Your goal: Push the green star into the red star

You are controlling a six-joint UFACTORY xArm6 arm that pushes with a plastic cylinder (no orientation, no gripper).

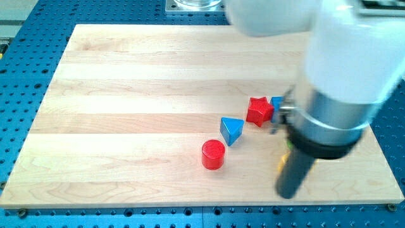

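The red star (259, 111) lies right of the board's middle. The green star is almost wholly hidden behind my arm; only a small green sliver (288, 145) shows below and right of the red star, apart from it. My dark rod comes down from the arm at the view's right, and my tip (289, 194) rests near the board's bottom edge, below the green sliver and well below and right of the red star.
A blue block (276, 103) touches the red star's right side, partly hidden by the arm. A blue triangle (231, 130) and a red cylinder (213, 154) lie to the lower left. A yellow sliver (280, 163) shows beside the rod. The wooden board (126, 95) lies on a blue perforated table.
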